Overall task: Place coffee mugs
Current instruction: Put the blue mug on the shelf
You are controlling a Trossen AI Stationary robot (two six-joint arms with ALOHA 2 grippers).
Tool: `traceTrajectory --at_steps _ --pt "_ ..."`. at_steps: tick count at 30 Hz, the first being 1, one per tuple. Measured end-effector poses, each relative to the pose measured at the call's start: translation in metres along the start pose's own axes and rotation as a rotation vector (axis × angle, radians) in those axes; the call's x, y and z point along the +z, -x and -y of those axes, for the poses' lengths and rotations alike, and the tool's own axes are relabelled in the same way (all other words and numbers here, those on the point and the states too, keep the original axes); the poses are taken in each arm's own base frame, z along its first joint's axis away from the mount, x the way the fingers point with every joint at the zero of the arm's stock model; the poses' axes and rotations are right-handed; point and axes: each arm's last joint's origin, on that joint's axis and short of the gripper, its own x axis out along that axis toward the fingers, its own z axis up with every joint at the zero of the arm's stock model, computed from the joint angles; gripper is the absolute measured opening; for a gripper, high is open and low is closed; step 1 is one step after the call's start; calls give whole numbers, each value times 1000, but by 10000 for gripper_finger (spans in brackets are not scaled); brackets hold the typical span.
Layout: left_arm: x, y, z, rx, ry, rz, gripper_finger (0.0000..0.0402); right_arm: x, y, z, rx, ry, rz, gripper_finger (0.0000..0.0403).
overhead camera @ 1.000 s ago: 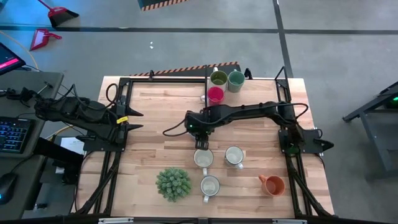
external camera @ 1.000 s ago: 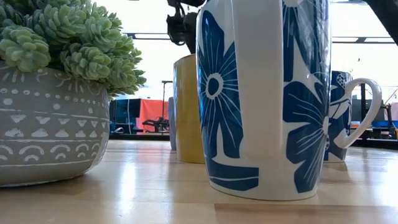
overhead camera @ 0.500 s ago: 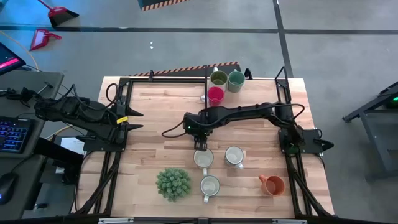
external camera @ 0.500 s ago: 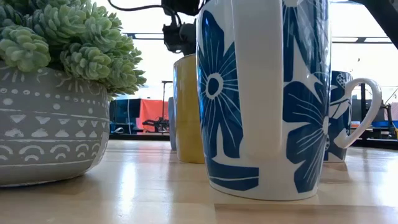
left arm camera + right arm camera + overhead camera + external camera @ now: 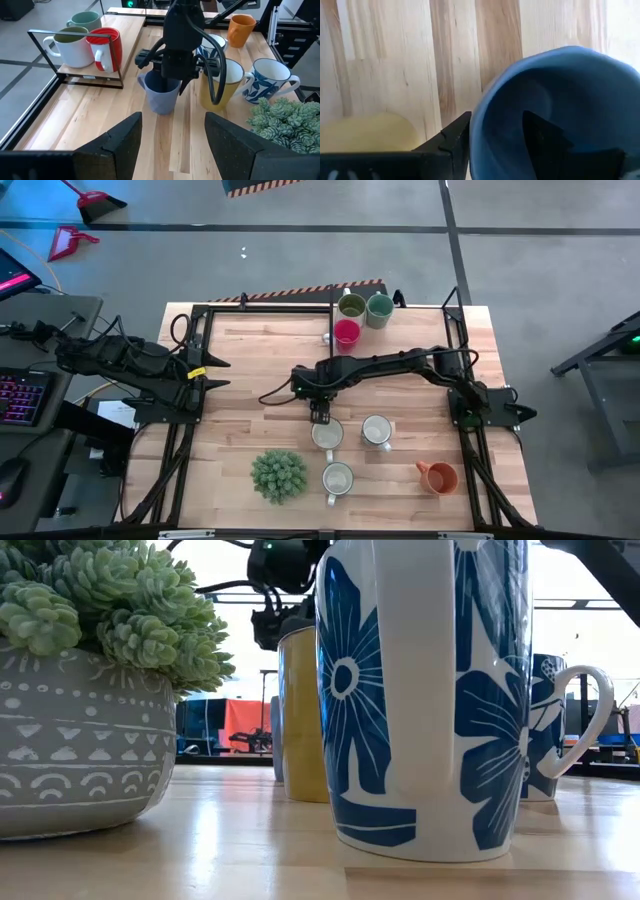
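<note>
Pale wood planks make up the surface [image 5: 250, 340], with a low rack at its far edge already carrying the olive green mug [image 5: 351, 306], the teal mug [image 5: 379, 308] and the red mug [image 5: 346, 331]. Over the last second the right gripper [image 5: 319, 416] has sunk lower at the middle of the surface. In the low view it has dropped from the top of the picture to just behind the yellow-sided mug [image 5: 300, 715].

It now sits over the blue-grey mug [image 5: 161, 97], which stands upright just beside that yellow mug. The right fingers [image 5: 452, 137] are apart and straddle the mug's wall, one outside the rim and one dipped inside. They do not appear to have closed on it, so the mug probably still rests on the wood.

That seems to put the task at the moment before a grasp. Squeezing the wall, then lifting clear of the neighbouring mugs, looks like the next need. The orange mug [image 5: 440, 477] and two white mugs [image 5: 375, 430] [image 5: 337, 478] wait on the surface, one of the white ones close to the potted plant [image 5: 279, 476]. The left gripper [image 5: 225, 374] idles at the surface's left edge, fingers apart.
</note>
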Motion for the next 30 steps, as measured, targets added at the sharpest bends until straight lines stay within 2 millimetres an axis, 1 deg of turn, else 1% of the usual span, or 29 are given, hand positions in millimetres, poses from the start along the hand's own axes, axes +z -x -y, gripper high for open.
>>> traceTrajectory --at_steps 3,6,16,21,30 --pt "0 0 0 0 5 0 205 4 -5 2 14 -7 26 154" --pt "0 0 0 0 8 0 205 3 -11 2 20 -14 17 154" --pt "0 0 0 0 8 1 205 5 -11 3 -26 -9 39 154" --pt "0 0 0 1 8 0 205 5 -11 3 -25 -51 42 154" --pt "0 0 0 1 9 0 205 9 -10 3 -22 -44 76 154"
